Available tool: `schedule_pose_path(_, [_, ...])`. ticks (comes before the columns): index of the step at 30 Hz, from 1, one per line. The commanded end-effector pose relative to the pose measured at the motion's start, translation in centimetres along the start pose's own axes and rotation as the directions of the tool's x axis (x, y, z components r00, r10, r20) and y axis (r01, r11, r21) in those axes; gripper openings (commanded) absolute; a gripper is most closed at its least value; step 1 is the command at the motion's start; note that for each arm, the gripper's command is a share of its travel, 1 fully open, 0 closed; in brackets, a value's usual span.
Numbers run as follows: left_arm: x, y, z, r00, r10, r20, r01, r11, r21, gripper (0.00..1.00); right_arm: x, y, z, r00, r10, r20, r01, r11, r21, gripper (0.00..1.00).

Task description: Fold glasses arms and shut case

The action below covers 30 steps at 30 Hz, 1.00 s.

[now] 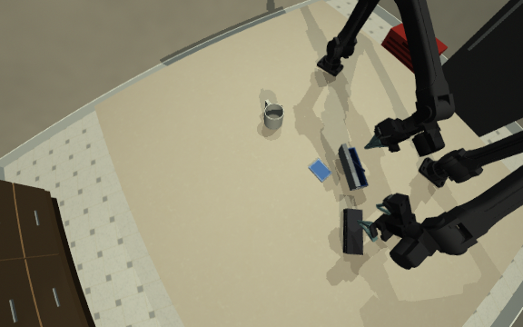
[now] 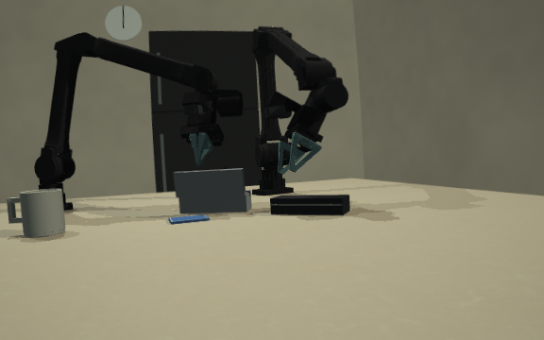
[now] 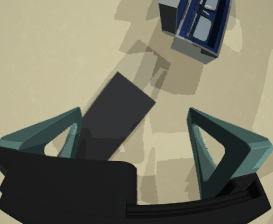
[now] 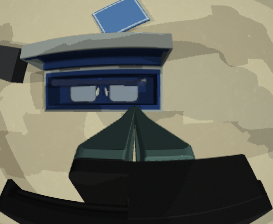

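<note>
The open grey case with the blue lining (image 1: 363,182) (image 2: 247,202) (image 3: 189,50) (image 4: 47,95) is lying on the beige desk (image 1: 221,204) (image 2: 272,283) (image 3: 27,60) (image 4: 227,95), toward the edge where both arms are standing. The thin-framed glasses (image 3: 203,29) (image 4: 123,93) are resting inside, their arms apparently lying folded. The grey lid (image 1: 346,165) (image 2: 210,186) (image 3: 169,19) (image 4: 97,44) is standing raised on the side away from that edge.

The right gripper (image 1: 366,147) (image 2: 198,163) (image 4: 134,112) is hovering near the case, fingers together and empty. The left gripper (image 1: 369,213) (image 2: 286,172) (image 3: 134,113) is waiting, fingers wide apart and empty, by the flat black box (image 1: 353,232) (image 2: 310,205) (image 3: 118,112) (image 4: 4,62).

Closing the lid is probably coming next. Confirm that neither glasses arm is protruding above the rim. Clear the lid's top, then press its outer face gently toward the arms' edge while keeping the case from sliding or tipping. Finish by pressing downward, centred.
</note>
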<state>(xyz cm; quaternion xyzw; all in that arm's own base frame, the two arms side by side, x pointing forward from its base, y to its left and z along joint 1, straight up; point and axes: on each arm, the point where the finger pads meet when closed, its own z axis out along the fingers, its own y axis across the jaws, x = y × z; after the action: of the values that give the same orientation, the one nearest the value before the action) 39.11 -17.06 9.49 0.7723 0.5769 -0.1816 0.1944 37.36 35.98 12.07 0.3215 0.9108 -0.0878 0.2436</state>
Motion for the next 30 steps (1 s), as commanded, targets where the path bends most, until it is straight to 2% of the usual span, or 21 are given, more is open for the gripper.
schedule_pose_path(1, [-0.6,4.3,-3.2,0.997,-0.071,-0.025,0.067,0.988,-0.141,1.00,-0.7,0.4,-0.2,1.000,0.019,-0.004,-0.019,1.000,-0.012,0.00])
schedule_pose_path(4, [0.2,4.9,-4.0,0.990,-0.134,-0.036,0.125,0.973,-0.195,1.00,-0.7,0.4,-0.2,1.000,0.019,-0.004,-0.019,1.000,-0.012,0.00])
schedule_pose_path(7, [0.0,4.9,-3.5,0.989,-0.146,-0.039,0.136,0.971,-0.196,1.00,-0.7,0.4,-0.2,1.000,0.019,-0.004,-0.019,1.000,-0.012,0.00])
schedule_pose_path(8, [-0.9,6.3,-5.2,0.990,-0.137,-0.037,0.124,0.961,-0.247,1.00,-0.7,0.4,-0.2,1.000,0.019,-0.004,-0.019,1.000,-0.012,0.00])
schedule_pose_path(11, [0.0,7.6,-7.4,0.979,-0.201,-0.034,0.179,0.927,-0.330,1.00,-0.7,0.4,-0.2,1.000,0.019,-0.004,-0.019,1.000,-0.012,0.00])
schedule_pose_path(17, [0.1,9.7,-9.9,0.956,-0.294,-0.007,0.260,0.856,-0.448,1.00,-0.7,0.4,-0.2,1.000,0.019,-0.004,-0.019,1.000,-0.012,0.00])
schedule_pose_path(21, [0.7,10.8,-12.2,0.933,-0.359,0.030,0.320,0.787,-0.528,1.00,-0.7,0.4,-0.2,1.000,0.019,-0.004,-0.019,1.000,-0.012,0.00])
schedule_pose_path(23, [0.7,10.8,-12.2,0.933,-0.359,0.030,0.320,0.787,-0.528,1.00,-0.7,0.4,-0.2,1.000,0.019,-0.004,-0.019,1.000,-0.012,0.00])
schedule_pose_path(24, [0.6,10.6,-11.4,0.927,-0.374,0.035,0.336,0.783,-0.524,1.00,-0.7,0.4,-0.2,1.000,0.019,-0.004,-0.019,1.000,-0.012,0.00])
schedule_pose_path(25, [-0.3,11.7,-12.9,0.930,-0.365,0.050,0.330,0.763,-0.556,1.00,-0.7,0.4,-0.2,1.000,0.019,-0.004,-0.019,1.000,-0.012,0.00])
schedule_pose_path(26, [0.3,11.9,-14.5,0.920,-0.386,0.067,0.349,0.729,-0.589,1.00,-0.7,0.4,-0.2,1.000,0.019,-0.004,-0.019,1.000,-0.012,0.00])
schedule_pose_path(30, [0.2,12.9,-17.5,0.896,-0.425,0.129,0.398,0.639,-0.659,1.00,-0.7,0.4,-0.2,1.000,0.019,-0.004,-0.019,1.000,-0.012,0.00])
